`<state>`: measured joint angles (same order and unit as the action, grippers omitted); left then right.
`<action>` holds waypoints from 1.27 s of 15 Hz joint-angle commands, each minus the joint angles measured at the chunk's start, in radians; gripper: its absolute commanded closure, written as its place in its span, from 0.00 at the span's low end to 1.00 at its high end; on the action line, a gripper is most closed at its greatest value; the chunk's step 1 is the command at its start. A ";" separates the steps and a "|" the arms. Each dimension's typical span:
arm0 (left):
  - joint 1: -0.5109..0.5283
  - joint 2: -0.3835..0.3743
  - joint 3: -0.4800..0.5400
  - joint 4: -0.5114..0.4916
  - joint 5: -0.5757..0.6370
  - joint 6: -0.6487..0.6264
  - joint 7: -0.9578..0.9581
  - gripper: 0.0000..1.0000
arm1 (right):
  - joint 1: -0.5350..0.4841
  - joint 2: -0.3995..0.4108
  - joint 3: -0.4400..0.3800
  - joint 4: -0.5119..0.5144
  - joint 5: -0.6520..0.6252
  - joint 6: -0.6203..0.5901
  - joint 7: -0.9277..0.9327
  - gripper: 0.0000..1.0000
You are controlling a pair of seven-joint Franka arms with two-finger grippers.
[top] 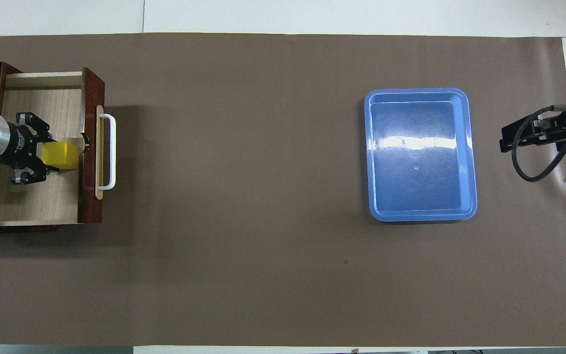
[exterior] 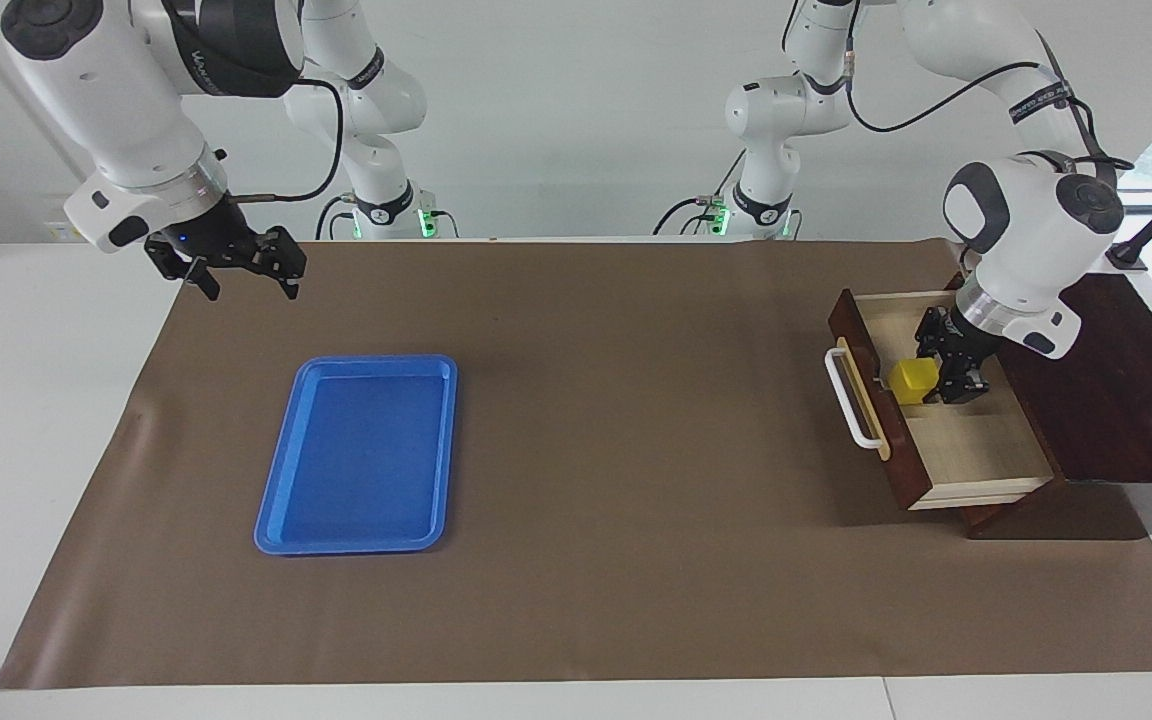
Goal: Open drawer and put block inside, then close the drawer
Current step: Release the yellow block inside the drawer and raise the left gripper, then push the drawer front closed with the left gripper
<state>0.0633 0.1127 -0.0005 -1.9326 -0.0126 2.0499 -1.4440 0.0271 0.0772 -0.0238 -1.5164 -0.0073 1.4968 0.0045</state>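
Blue tray (exterior: 356,455) sits lower left of the facing frame on the brown mat (exterior: 616,560), nothing in it. Right gripper (exterior: 241,272) hangs upper left over the mat edge, fingers spread, holding nothing, arm waiting. At right, drawer (exterior: 976,450) is pulled out of its dark box (exterior: 1126,390), white handle (exterior: 851,400) facing frame centre. Left gripper (exterior: 936,385) is down inside the drawer, clamped on the yellow block (exterior: 913,381), just inside the drawer front.
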 commanded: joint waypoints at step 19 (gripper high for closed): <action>-0.162 0.027 -0.003 0.080 0.040 -0.034 -0.207 0.00 | -0.012 -0.112 0.005 -0.131 -0.042 0.057 -0.107 0.00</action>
<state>-0.1326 0.1552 -0.0074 -1.8305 0.0146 1.9917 -1.6878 0.0269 -0.0213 -0.0270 -1.6248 -0.0328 1.5406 -0.0813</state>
